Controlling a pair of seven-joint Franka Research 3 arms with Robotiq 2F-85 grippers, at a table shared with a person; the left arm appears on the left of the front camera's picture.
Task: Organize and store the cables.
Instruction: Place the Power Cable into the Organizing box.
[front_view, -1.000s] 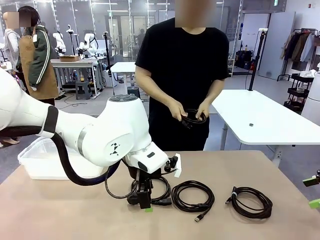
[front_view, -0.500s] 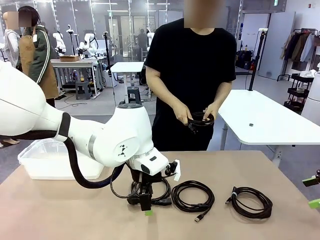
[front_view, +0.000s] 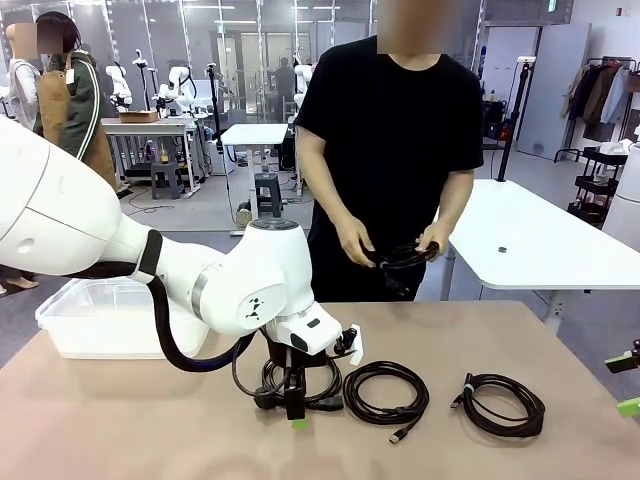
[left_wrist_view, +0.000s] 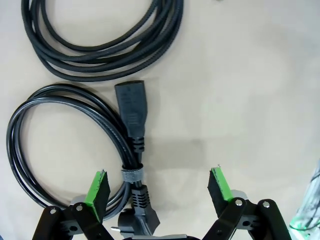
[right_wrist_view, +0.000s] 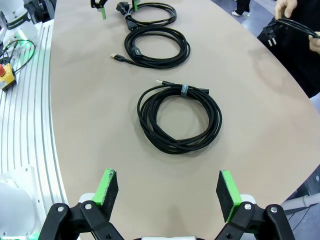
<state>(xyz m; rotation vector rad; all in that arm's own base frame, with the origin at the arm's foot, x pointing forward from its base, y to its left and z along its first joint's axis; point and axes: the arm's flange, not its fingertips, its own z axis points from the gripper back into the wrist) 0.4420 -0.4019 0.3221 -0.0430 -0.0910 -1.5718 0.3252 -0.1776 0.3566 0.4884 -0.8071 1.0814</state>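
Tan tabletop (front_view: 150, 440) runs out under me to where a person stands at the far side. My left gripper (left_wrist_view: 158, 175) hangs low over it, fingers spread wide with nothing clamped. Between them, closer to one pad than the other, lies the grey strap (left_wrist_view: 132, 174) that binds the power cord (left_wrist_view: 122, 150).

That strapped neck looks like the place to take it, since every loop gathers there. I would shift so the strap sits midway between the pads, sink until they bracket the whole bundle at the table, then squeeze. That way the coil should lift as one piece instead of spilling loops. The white bin (front_view: 60, 335) at my left seems the likely store.

The cord is glossy black, wound in a flat round coil, with a blocky socket end (left_wrist_view: 131, 107) lying straight above the strap and a plug under my wrist. Just beside it rests a thicker braided coil (left_wrist_view: 100, 55).

My right gripper (right_wrist_view: 168, 173) also stands spread and empty, well apart from the thin coil (right_wrist_view: 180, 117) ahead of it. The person holds a further cable (front_view: 400, 258) between both hands.
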